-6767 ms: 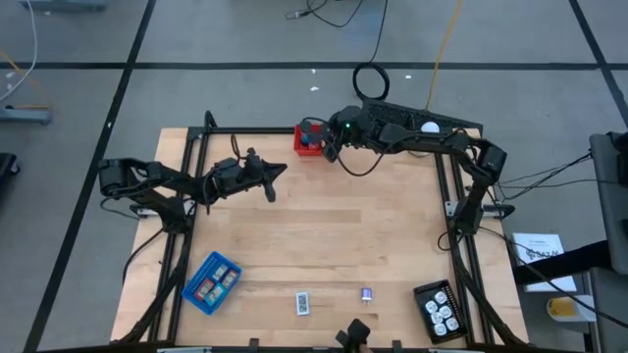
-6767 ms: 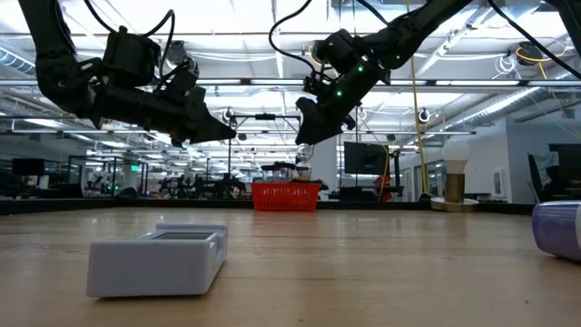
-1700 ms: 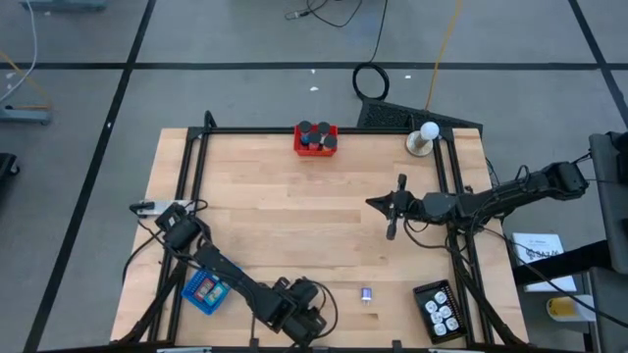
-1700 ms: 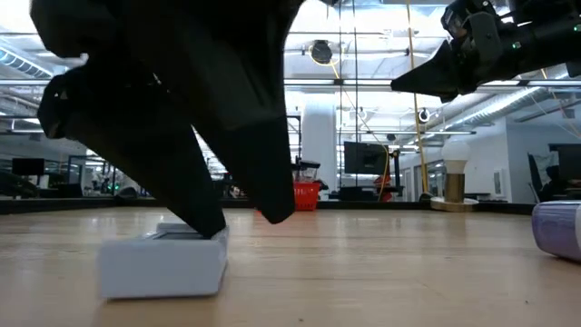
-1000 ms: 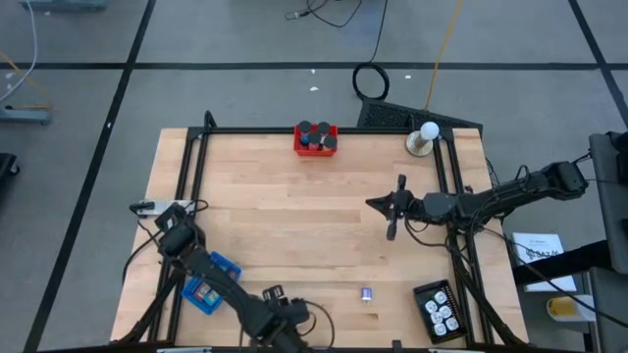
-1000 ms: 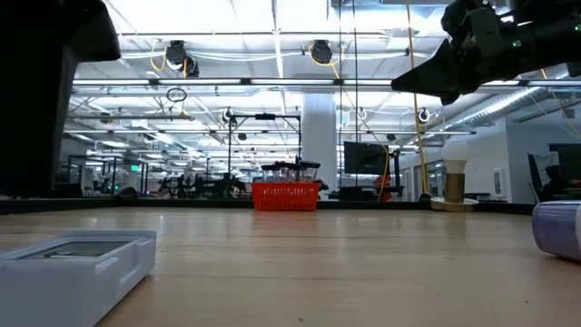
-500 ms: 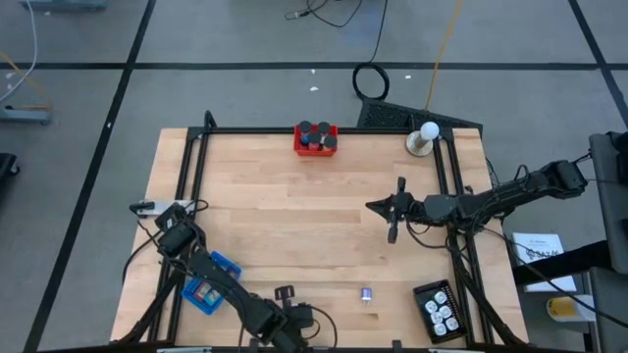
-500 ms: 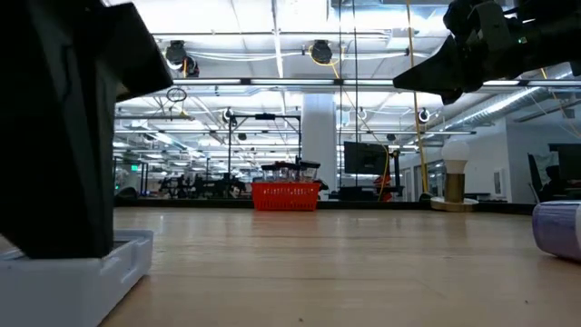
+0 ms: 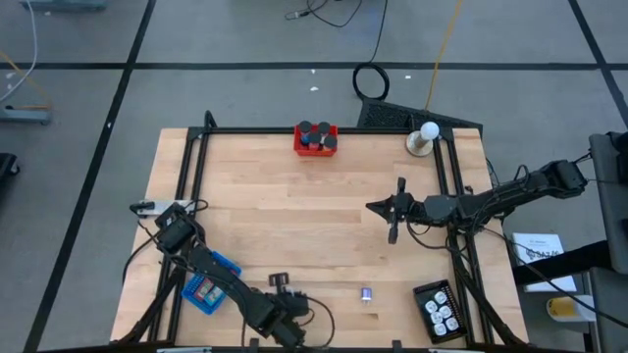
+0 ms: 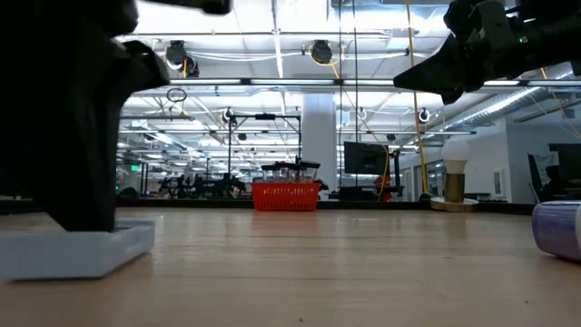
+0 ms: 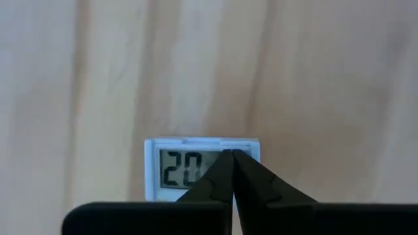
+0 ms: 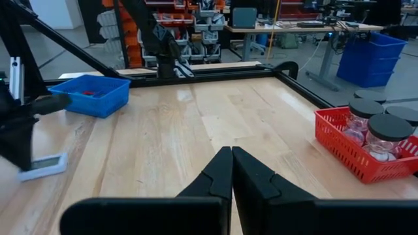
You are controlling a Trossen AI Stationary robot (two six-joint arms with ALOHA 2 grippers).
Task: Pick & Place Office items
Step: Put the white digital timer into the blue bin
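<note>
Although the left tool had closed empty above the white display unit, this rigid, light, slick casing suited an edge grip; the right tool hung closed.

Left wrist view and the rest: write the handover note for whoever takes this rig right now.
Left tool: shut, tips on the white display piece; no grip visible.
Right tool: shut, empty, hovering over the table's right side.
Done: jars in the red tray; small pieces in the blue tray; white round pieces in the black tray.
Left: white display piece and purple piece lie loose on the table.
</note>
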